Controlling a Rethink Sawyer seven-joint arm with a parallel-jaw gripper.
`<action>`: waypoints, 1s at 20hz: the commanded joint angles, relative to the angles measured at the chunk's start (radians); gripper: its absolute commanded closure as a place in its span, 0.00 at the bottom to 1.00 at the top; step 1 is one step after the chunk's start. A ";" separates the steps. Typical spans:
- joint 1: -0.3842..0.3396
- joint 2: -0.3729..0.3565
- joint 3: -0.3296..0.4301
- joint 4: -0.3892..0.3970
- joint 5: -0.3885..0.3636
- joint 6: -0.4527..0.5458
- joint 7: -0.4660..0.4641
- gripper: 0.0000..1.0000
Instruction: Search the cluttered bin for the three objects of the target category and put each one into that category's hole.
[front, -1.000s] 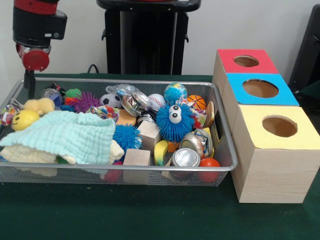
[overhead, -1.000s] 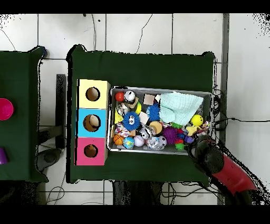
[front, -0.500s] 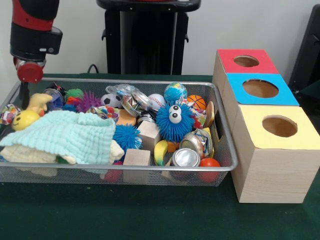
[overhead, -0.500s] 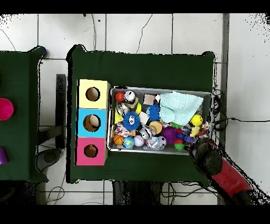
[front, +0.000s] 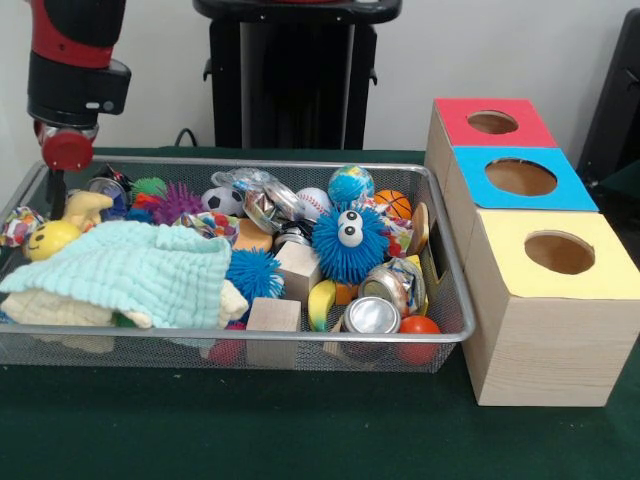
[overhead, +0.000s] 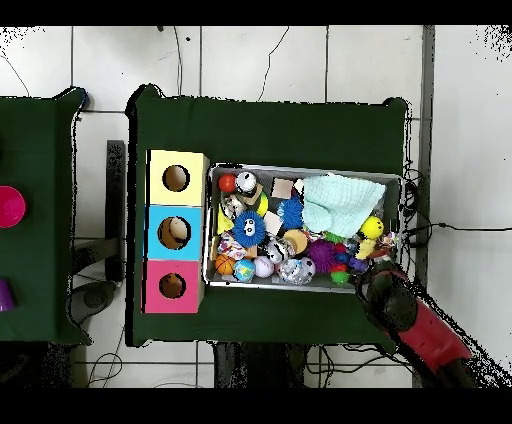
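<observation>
Front view: red and black arm's pincer (front: 52, 180) hung at the silver wire mesh bin's (front: 250, 338) left end.
Toy: small pale yellow soft animal (front: 85, 207) lay just right of it.
Grip: could not tell.

Pale yellow toy (front: 84, 207) partly behind green cloth (front: 130, 268).

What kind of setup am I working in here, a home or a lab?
Most likely a lab test station: a green-covered table holds a wire mesh bin crammed with toys beside three colour-topped wooden boxes, and cables trail over the tiled floor.
</observation>
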 joint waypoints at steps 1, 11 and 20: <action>0.032 -0.003 0.100 0.073 0.048 0.023 0.198 0.00; 0.165 -0.139 -0.001 0.055 0.140 0.221 0.160 0.00; 0.176 -0.144 0.000 0.053 0.154 0.222 0.154 0.00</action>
